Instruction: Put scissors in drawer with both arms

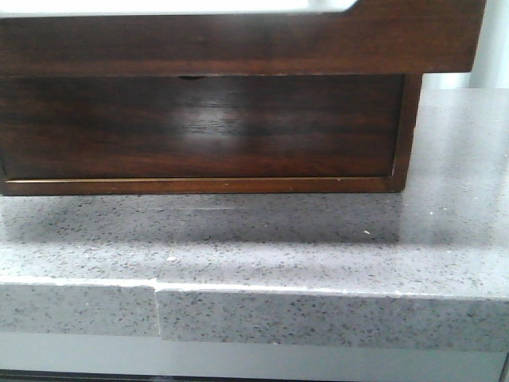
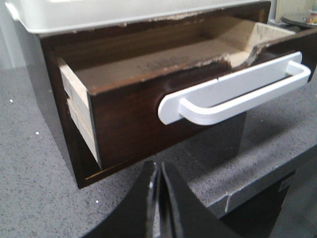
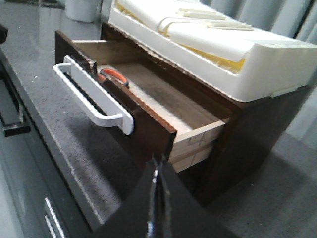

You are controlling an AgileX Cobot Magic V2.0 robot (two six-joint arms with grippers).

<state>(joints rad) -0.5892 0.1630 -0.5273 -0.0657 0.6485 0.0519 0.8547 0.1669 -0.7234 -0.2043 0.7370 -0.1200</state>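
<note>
The drawer (image 3: 148, 99) stands pulled out of the wooden cabinet, with a white bar handle (image 3: 91, 101) on its front. The scissors (image 3: 115, 76) lie inside it just behind the front; only a grey loop lined in orange shows. In the left wrist view the drawer (image 2: 148, 99) is open too, and the scissors are hidden there. In the front view the drawer front (image 1: 238, 44) fills the top. My left gripper (image 2: 159, 167) is shut and empty, low in front of the drawer. My right gripper (image 3: 157, 167) is shut and empty, near the drawer's corner.
A white plastic box (image 3: 223, 44) lies on top of the cabinet. A lower drawer front with a half-round notch (image 1: 191, 77) sits under the open drawer. The speckled grey counter (image 1: 254, 239) ends at a front edge (image 1: 254, 290). A white container (image 3: 81, 9) stands far back.
</note>
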